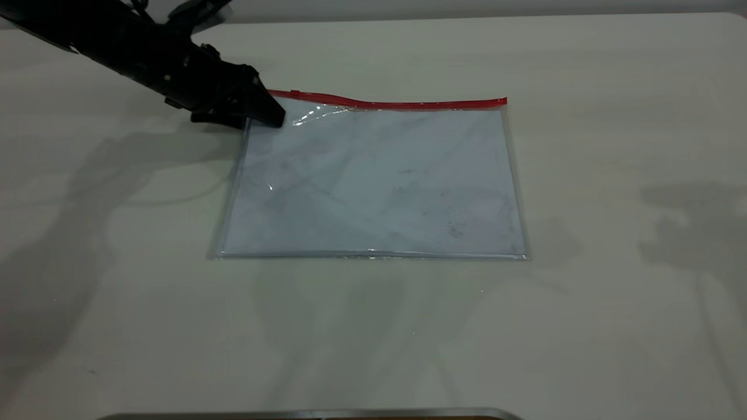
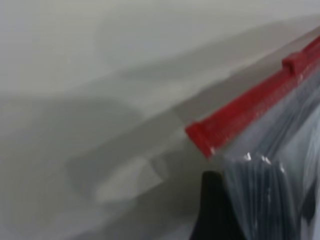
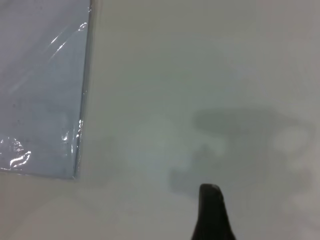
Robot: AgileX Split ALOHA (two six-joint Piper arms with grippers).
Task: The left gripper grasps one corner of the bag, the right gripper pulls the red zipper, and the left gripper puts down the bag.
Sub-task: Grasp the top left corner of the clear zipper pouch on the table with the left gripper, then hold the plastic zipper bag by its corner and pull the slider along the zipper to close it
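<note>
The bag (image 1: 373, 181) lies flat on the white table, its red zipper (image 1: 408, 105) along the far edge. The small slider tab (image 1: 295, 93) sits near the zipper's left end. My left gripper (image 1: 269, 115) is at the bag's far left corner (image 1: 274, 99), shut on the clear plastic just below the red strip, and the corner rises slightly. In the left wrist view the plastic (image 2: 265, 195) drapes over my left gripper (image 2: 235, 200), with the zipper's end (image 2: 202, 137) and the tab (image 2: 295, 61) beyond. My right gripper (image 3: 210, 212) hovers over bare table beside a zipperless bag corner (image 3: 75, 170).
A grey metal edge (image 1: 309, 414) runs along the table's near side. The left arm (image 1: 117, 41) reaches in from the far left. The right arm's shadow falls on the table to the right of the bag.
</note>
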